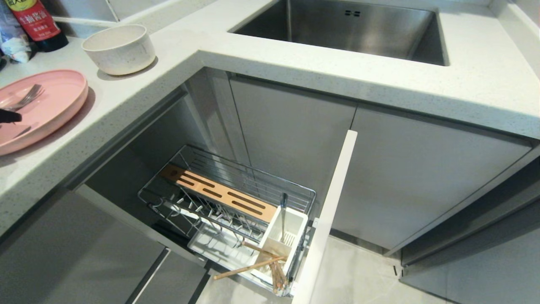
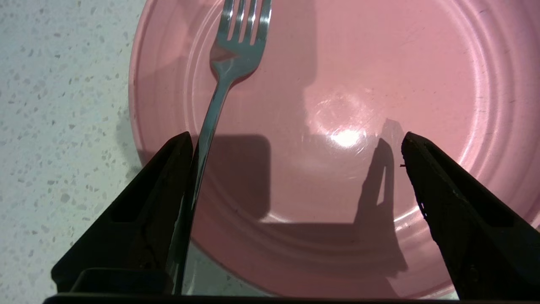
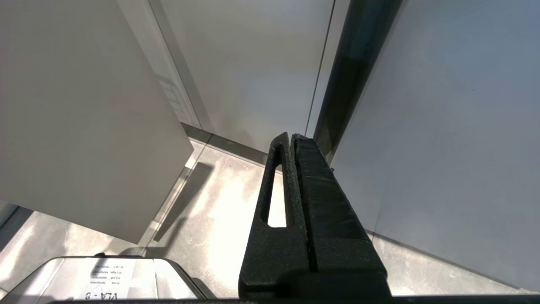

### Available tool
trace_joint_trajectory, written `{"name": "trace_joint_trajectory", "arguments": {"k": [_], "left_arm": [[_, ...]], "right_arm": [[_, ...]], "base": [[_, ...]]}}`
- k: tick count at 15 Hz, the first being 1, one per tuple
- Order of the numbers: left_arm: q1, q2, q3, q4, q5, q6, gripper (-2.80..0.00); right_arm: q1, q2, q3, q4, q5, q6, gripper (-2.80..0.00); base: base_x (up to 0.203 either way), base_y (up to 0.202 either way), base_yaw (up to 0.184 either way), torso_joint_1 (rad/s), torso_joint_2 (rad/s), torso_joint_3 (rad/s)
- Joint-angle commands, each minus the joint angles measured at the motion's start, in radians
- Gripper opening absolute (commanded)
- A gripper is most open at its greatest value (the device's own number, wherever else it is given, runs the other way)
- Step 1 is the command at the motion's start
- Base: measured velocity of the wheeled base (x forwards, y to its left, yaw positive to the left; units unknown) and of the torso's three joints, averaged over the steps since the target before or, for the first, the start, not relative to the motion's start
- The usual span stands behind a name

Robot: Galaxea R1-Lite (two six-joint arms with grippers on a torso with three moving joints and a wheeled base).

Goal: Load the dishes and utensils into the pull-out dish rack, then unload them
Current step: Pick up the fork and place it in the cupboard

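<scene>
One slim silver fork (image 2: 219,90) lying flat on the pink plate (image 2: 337,84), long axis running from the near rim inward, tines toward the plate's middle, handle reaching back over the rim toward the left gripper (image 2: 295,145). Four tines, shiny metal, a gentle curve at the neck. Left gripper poised right over that plate at the head view's left edge, black fingers (image 2: 147,202) spread wide apart, one lying just beside the fork handle, nothing clamped. Plate round, flat, glossy, ringed with faint concentric ridges, sitting on the speckled pale countertop (image 1: 261,50). One cream-white speckled bowl (image 1: 119,48) upright just behind the plate, near a red-labelled bottle (image 1: 36,21). Down below, pull-out dish rack (image 1: 228,202) drawn out: chrome wire, slotted wooden strip (image 1: 219,193) with several dark slots, white utensil caddy (image 1: 282,236) at the front end. Light wooden chopsticks (image 1: 253,264) standing tilted in the caddy, one leaning far out toward the floor; exact count hard to tell. Steel sink (image 1: 354,29) set in the counter above. Right gripper (image 3: 293,145) hanging by the grey cabinet fronts, fingers pressed together, empty
</scene>
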Motion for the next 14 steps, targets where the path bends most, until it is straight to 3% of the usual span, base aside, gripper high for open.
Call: {"name": "trace_joint_trajectory", "arguments": {"k": [1, 4, 14], "left_arm": [[-0.004, -0.008, 0.005, 0.004, 0.003, 0.003, 0.0], [-0.02, -0.006, 0.011, 0.004, 0.063, 0.003, 0.0], [-0.036, 0.0, 0.028, -0.023, 0.068, 0.002, 0.0]], "right_arm": [[0.0, 0.0, 0.0, 0.0, 0.0, 0.0, -2.8], [0.0, -0.001, 0.0, 0.0, 0.0, 0.0, -2.8], [0.0, -0.001, 0.0, 0.0, 0.0, 0.0, -2.8]], "base": [[0.0, 0.0, 0.0, 0.0, 0.0, 0.0], [0.0, 0.0, 0.0, 0.0, 0.0, 0.0], [0.0, 0.0, 0.0, 0.0, 0.0, 0.0]]}}
